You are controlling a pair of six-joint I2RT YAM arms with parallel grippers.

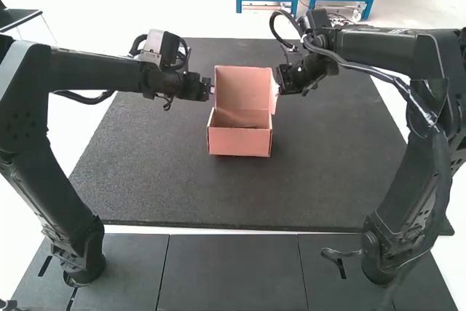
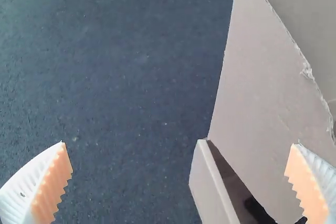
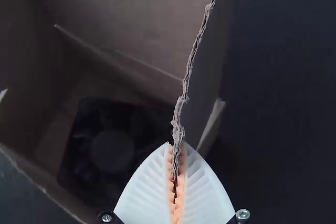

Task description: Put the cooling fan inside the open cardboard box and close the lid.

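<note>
Cooling fan [image 3: 107, 150]: black, flat, hard, looks light. Lies at bottom of cardboard box [image 1: 239, 136], below right fingertips. Lid [image 1: 244, 87] stands up: thin stiff card, ragged edge, bends easy. Best pushed near top. Right gripper [image 3: 176, 153] pinches its side edge. Left gripper [image 2: 177, 150] spread wide, just beside other side. Rough dark mat [image 1: 145, 143] under box.

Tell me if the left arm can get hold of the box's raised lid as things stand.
Probably yes. The left gripper is open right beside the lid, whose near edge sits between its fingers with nothing in the way. The right gripper is shut on the lid's opposite edge.
</note>
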